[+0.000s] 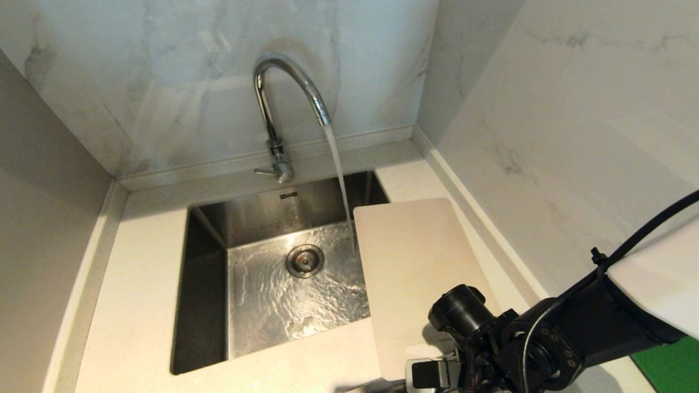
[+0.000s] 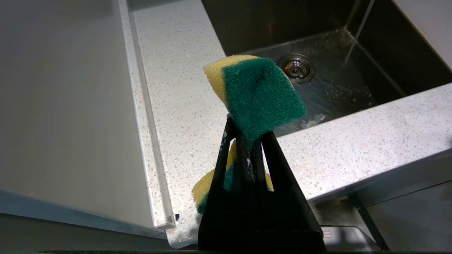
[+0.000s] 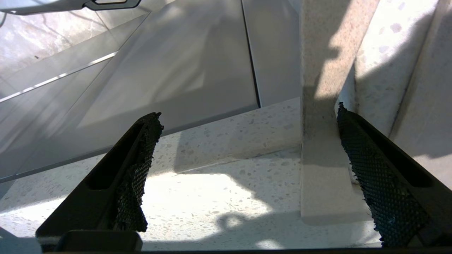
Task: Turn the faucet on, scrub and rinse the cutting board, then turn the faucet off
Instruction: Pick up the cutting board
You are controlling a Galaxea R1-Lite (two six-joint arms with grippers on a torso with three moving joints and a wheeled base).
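Right claw (image 3: 247, 141), textured fingers spread wide, empty, at the near edge of the cutting board (image 1: 415, 273), a smooth cream slab on the speckled bench (image 1: 136, 284), overhanging the steel sink (image 1: 207, 229). Chrome faucet (image 1: 284, 93) running. Left claw (image 2: 252, 141) clamped on sponge (image 2: 261, 95).

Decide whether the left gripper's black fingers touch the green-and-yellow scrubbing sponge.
Touching. The left wrist view shows the left gripper shut on the sponge, its fingers pinching the sponge's middle.
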